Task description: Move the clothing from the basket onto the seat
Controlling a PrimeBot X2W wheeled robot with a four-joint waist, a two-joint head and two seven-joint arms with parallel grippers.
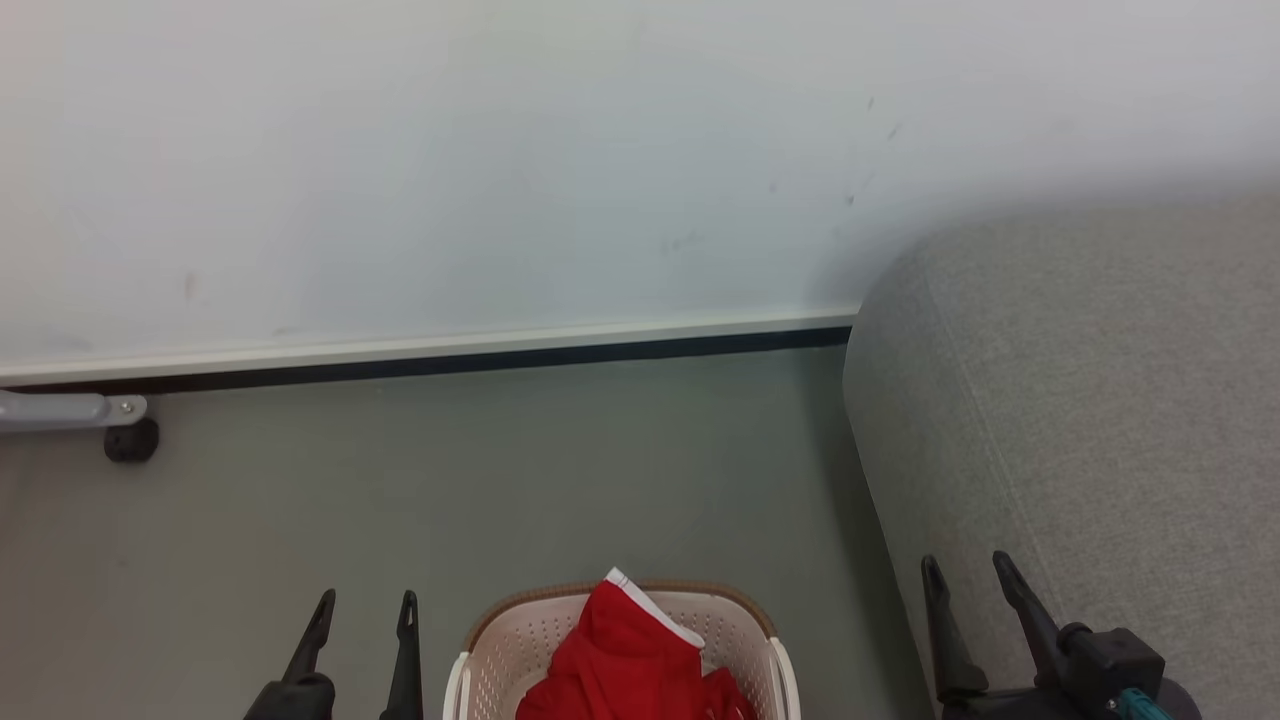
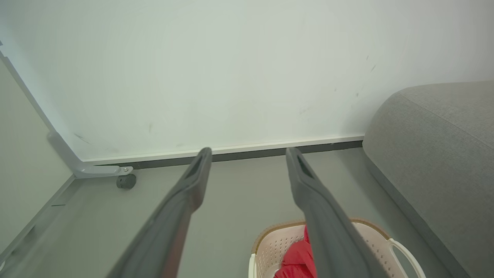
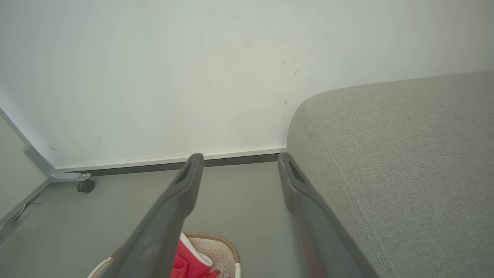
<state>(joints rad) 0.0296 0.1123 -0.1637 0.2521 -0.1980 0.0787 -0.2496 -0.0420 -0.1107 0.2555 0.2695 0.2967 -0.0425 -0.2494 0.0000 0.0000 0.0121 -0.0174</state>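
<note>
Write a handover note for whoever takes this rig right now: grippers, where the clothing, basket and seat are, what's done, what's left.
Left gripper: open, empty, left of the basket.
Right gripper: open, empty, by the seat's edge.
Clothing: in the basket, on the floor between the grippers.
Done: nothing on the seat yet.
Left: lift the clothing out, lay it on the seat.

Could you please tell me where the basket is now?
In the head view the basket stands on the floor at bottom centre, between the left gripper and right gripper, left of the seat, with the clothing inside.
</note>
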